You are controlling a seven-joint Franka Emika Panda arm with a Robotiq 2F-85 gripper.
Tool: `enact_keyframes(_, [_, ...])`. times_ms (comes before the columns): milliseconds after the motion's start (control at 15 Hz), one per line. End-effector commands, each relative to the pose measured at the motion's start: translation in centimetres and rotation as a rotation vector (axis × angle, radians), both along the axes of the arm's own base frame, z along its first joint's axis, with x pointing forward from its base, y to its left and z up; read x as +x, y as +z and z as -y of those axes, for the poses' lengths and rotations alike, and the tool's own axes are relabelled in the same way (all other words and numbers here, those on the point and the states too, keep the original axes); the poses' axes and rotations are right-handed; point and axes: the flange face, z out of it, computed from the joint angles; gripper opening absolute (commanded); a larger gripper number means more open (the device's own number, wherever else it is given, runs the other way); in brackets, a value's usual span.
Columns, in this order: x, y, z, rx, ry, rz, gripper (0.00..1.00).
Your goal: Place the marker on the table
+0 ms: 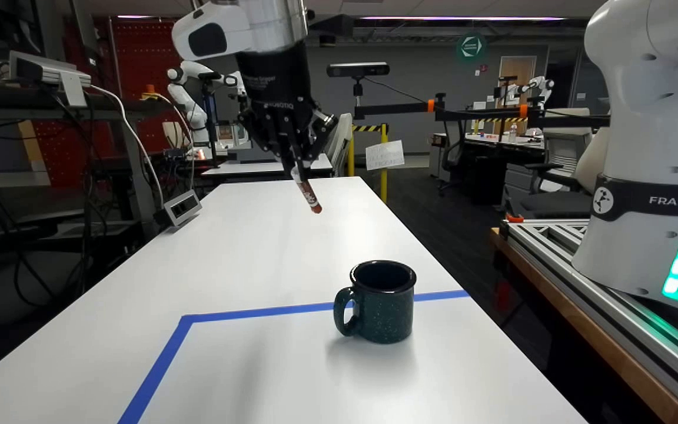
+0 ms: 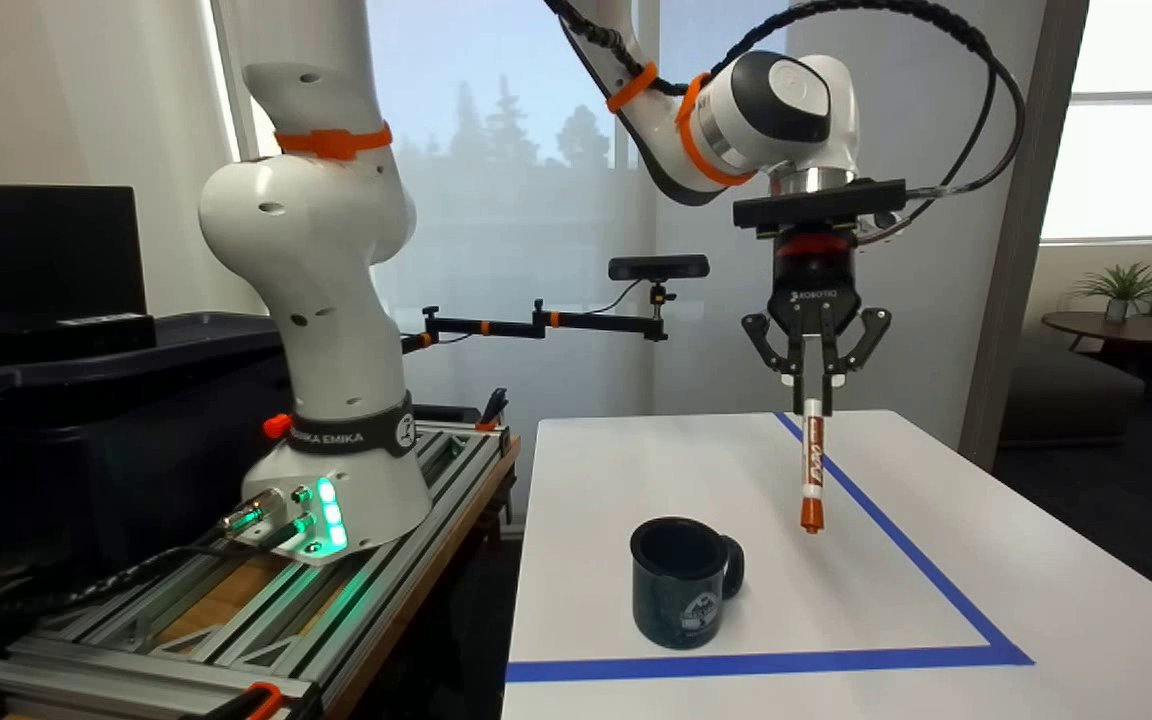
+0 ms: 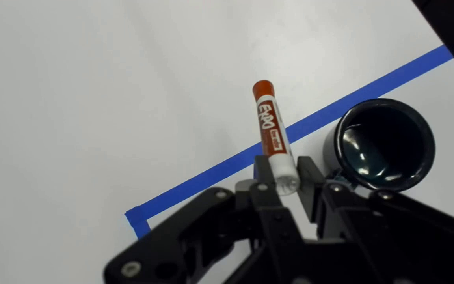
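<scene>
The gripper (image 3: 286,173) clamps the marker (image 3: 272,126) between its fingers (image 3: 309,175), above the table (image 3: 93,98). In the wrist view, the mug (image 3: 382,146) stands at about two o'clock from the gripper.

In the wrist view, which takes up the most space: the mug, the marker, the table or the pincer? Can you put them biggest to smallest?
By space filled in the wrist view:
1. the table
2. the pincer
3. the dark mug
4. the marker
The pincer probably looks extra big from being close up.
</scene>
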Motion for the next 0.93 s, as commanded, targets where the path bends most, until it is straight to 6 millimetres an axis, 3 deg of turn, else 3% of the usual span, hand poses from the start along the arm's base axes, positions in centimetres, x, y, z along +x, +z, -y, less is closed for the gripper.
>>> enact_keyframes(0, [0.7, -3.5, -2.1, -0.006, 0.068, 0.061, 0.05])
enact_keyframes(533, [0.3, -11.5, -4.8, 0.044, 0.182, 0.102, 0.05])
enact_keyframes(867, [-0.6, -15.4, -6.2, 0.040, 0.237, 0.087, 0.05])
